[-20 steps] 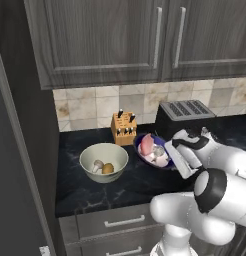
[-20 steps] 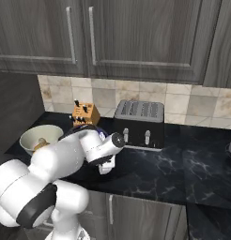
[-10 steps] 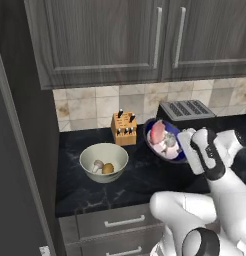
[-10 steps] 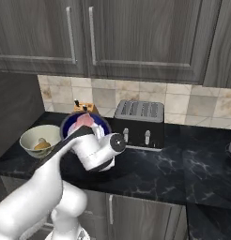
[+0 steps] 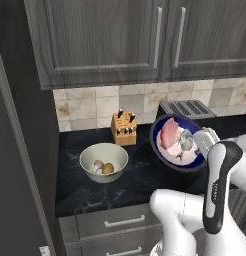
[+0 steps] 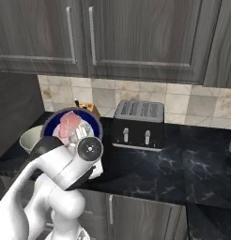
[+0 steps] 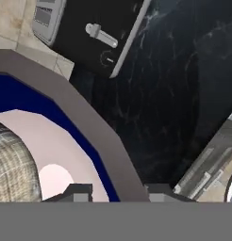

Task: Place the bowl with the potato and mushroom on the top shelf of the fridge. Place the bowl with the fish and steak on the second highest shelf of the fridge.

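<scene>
- gripper [image 7: 115, 193] clamped on the rim of the blue bowl [image 5: 162, 150], one finger inside the wall, one outside; bowl is airborne above the counter [image 5: 140, 172], tipped steeply toward the cameras.
- steak [image 5: 170, 133] and fish [image 5: 185, 142] sit loose inside. My read: rigid bowl, decent weight, one-sided rim pinch, so it wants to pivot; slick contents could slide out at this tilt. Level it before any swing.
- vs a second ago: the bowl was down on the counter with the hand at its rim; now lifted and tilted, arm pulled in and up.
- cream bowl [image 5: 90, 157] with potato [image 5: 108, 168] and mushroom [image 5: 98, 164] has not moved on the counter, left of the lifted one.
- behind: knife block [image 5: 123, 129], toaster [image 6: 138, 123].
- fridge [image 5: 15, 165] far left, shelves hidden.
</scene>
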